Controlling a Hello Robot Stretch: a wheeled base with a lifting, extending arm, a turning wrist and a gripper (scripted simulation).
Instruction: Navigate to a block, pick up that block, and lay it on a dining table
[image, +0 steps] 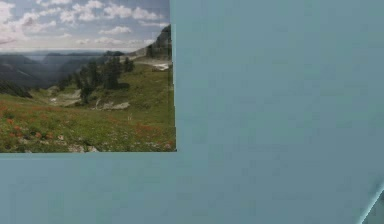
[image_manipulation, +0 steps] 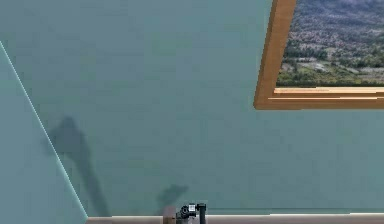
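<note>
Soft, even light covers the teal wall (image_manipulation: 180, 80), with 2 faint grey shadows low in the arm side view.

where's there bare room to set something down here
Free: the thin floor strip along the side wall's foot, either side of the gripper. Crowded: ahead, the front wall with its landscape picture looks close, so likely little room to pass.

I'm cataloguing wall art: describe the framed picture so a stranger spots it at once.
In the arm side view, follow the blue-green wall to its upper right. The picture there shows a wild landscape of scrub and trees. Its wooden frame sets it apart from the frameless meadow picture in the forward view.
</note>
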